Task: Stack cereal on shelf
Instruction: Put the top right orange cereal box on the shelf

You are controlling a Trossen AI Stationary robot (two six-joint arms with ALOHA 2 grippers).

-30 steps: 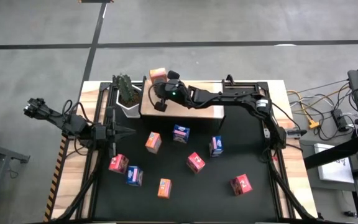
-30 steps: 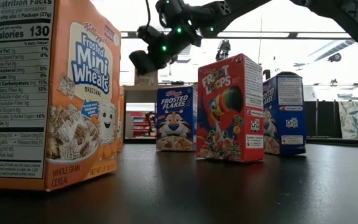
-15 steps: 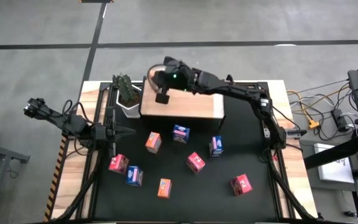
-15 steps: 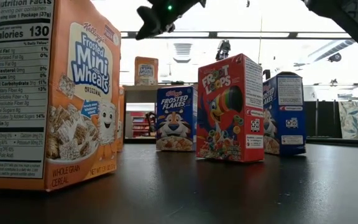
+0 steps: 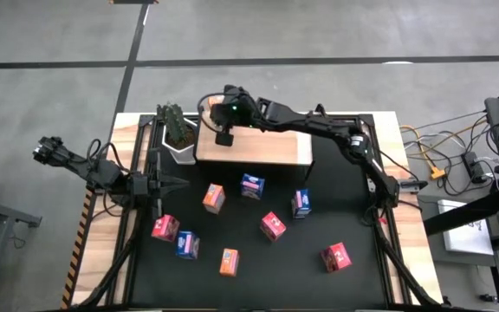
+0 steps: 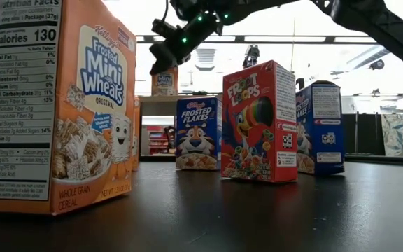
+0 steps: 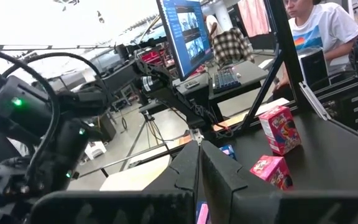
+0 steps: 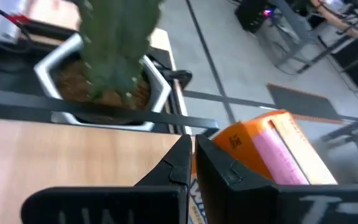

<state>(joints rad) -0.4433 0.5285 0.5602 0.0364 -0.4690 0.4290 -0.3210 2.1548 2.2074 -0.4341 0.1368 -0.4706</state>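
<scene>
My right tool (image 5: 224, 136) hangs over the far left corner of the shelf (image 5: 267, 149), fingers pressed together with nothing between them; in the right wrist view their tips (image 8: 191, 163) meet just in front of an orange box (image 8: 272, 152) with a pink edge that stands on the wood. Beside that corner is the potted plant (image 5: 177, 126) in its white pot. My left tool (image 5: 176, 183) rests at the left side of the tabletop (image 5: 360, 282), its fingers closed too.

From table height, the box on the shelf (image 6: 164, 82) shows just under my right tool (image 6: 161, 59). Closest to the lens stands an orange box (image 6: 60, 105) reading "Kellogg's Frosted Mini Wheats Original", "Whole Grain Cereal", with a nutrition panel, "Calories 130". Behind it are a blue "Frosted Flakes" box (image 6: 196, 133), a red "Froot Loops" box (image 6: 259, 120), and another blue box (image 6: 320, 127).

From above, eight boxes lie scattered on the black mat: orange (image 5: 213, 198), blue (image 5: 252, 185), blue (image 5: 301, 203), red (image 5: 273, 226), red (image 5: 165, 228), blue (image 5: 187, 244), orange (image 5: 229, 261), red (image 5: 336, 256).
</scene>
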